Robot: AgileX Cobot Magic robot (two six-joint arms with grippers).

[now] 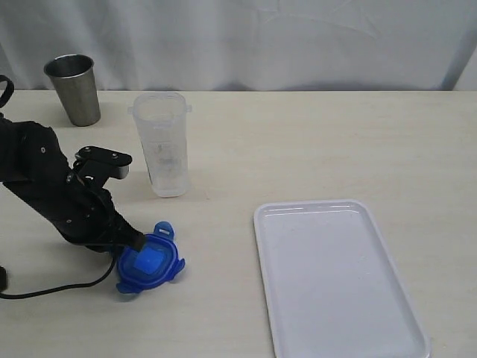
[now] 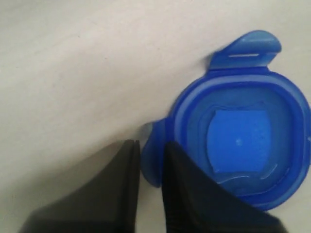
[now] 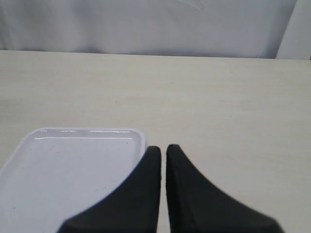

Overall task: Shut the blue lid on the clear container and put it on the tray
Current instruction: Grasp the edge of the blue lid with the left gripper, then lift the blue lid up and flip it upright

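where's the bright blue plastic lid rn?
Exterior view, left side: bright blue plastic lid lies nearer the camera than the tall clear plastic container, left of the flat white tray, one flap between the fingers of the left gripper.

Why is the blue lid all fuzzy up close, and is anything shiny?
Left wrist view: the blue lid is so near the lens that its edges go soft. Exterior view: sharp, with thin glare streaks along the far rim of the tray. Right wrist view: same glare; the dark right end effector shows little detail.
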